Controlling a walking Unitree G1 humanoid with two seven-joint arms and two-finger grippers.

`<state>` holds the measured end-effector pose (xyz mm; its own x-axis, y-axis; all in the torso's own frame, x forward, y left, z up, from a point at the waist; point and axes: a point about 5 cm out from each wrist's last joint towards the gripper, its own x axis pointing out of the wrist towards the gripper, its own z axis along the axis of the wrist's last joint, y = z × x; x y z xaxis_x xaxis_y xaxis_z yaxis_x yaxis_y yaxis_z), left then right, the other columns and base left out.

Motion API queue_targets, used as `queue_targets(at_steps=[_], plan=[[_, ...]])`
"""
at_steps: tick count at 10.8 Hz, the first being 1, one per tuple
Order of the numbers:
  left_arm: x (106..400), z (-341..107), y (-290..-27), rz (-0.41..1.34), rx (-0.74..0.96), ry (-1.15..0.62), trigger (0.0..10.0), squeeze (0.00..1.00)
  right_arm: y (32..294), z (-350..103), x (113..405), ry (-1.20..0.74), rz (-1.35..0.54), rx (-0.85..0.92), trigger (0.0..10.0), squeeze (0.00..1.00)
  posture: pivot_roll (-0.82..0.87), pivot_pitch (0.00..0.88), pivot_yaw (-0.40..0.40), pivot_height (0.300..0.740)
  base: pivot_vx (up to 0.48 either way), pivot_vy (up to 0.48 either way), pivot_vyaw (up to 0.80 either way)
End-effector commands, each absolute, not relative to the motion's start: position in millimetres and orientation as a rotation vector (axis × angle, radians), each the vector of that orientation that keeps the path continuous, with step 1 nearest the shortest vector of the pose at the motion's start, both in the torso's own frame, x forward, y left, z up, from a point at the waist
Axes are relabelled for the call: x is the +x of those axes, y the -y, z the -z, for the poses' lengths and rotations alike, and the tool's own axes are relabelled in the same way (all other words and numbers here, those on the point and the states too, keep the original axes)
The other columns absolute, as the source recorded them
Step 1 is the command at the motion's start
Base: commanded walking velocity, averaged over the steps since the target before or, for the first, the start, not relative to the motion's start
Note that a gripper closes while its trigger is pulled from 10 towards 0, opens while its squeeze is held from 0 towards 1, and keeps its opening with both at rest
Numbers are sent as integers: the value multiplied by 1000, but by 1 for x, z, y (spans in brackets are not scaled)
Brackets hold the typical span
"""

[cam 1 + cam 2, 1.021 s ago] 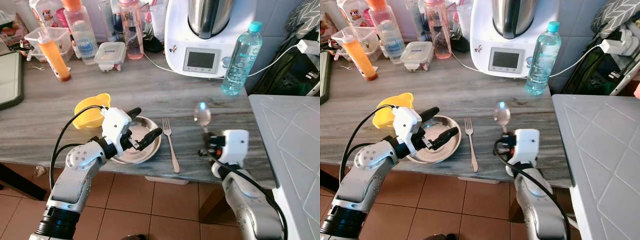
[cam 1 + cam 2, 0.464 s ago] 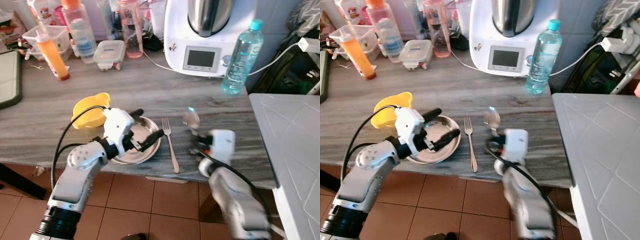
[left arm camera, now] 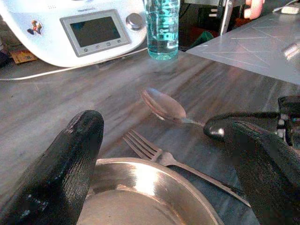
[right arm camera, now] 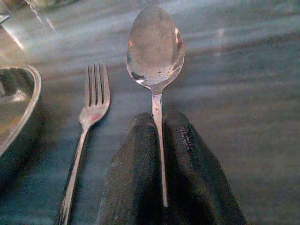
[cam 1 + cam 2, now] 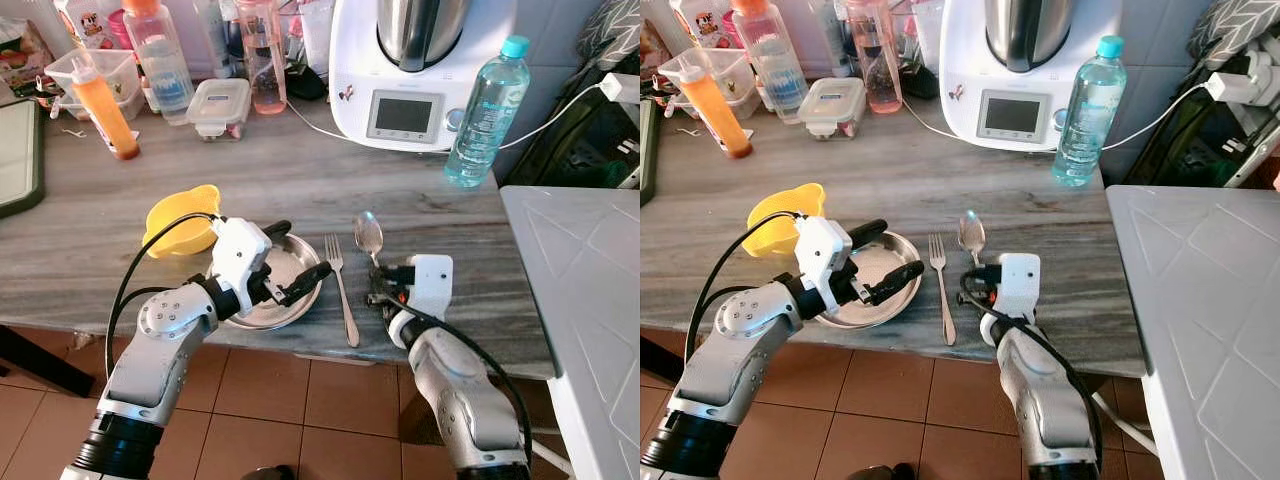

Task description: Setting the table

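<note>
We see two silver arms with white wrist blocks, black cables looping off them, and long black fingers (image 3: 61, 173) with a matte, scuffed surface.

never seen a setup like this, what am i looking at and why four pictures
It is a humanoid robot with two silver arms, each ending in a gripper of two black fingers. Two pictures come from cameras on its head, looking down at a grey counter. The other two come from cameras on its wrists, looking along the fingers.

On the counter lie a metal plate, a fork beside it and a yellow bowl. Behind stand bottles and a white kitchen machine.

The right gripper is shut on the handle of a spoon, beside the fork. The left gripper hovers open over the plate.
</note>
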<state>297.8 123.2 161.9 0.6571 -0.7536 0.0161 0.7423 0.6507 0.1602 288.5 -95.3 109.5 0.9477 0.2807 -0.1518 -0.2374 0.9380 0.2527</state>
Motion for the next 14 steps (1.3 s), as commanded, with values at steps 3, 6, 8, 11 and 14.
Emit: queue_targets(at_steps=[3, 6, 8, 11, 14], plan=[[296, -164, -121, 871, 156, 85, 10000, 0, 87, -104, 285, -216, -274, 297, 10000, 0, 136, 143, 53, 740, 0, 0, 0], [296, -165, -121, 877, 159, 85, 10000, 0, 88, -101, 282, -243, -245, 300, 10000, 0, 140, 143, 58, 740, 0, 0, 0], [296, -165, -121, 882, 160, 81, 10000, 0, 95, -98, 276, -253, -206, 312, 10000, 0, 140, 145, 65, 740, 0, 0, 0], [297, -164, -119, 892, 159, 77, 10000, 0, 96, -98, 274, -264, -191, 312, 10000, 0, 135, 143, 71, 740, 0, 0, 0], [296, -164, -116, 900, 155, 74, 10000, 0, 93, -97, 274, -278, -209, 308, 0, 0, 133, 143, 71, 740, 0, 0, 0]])
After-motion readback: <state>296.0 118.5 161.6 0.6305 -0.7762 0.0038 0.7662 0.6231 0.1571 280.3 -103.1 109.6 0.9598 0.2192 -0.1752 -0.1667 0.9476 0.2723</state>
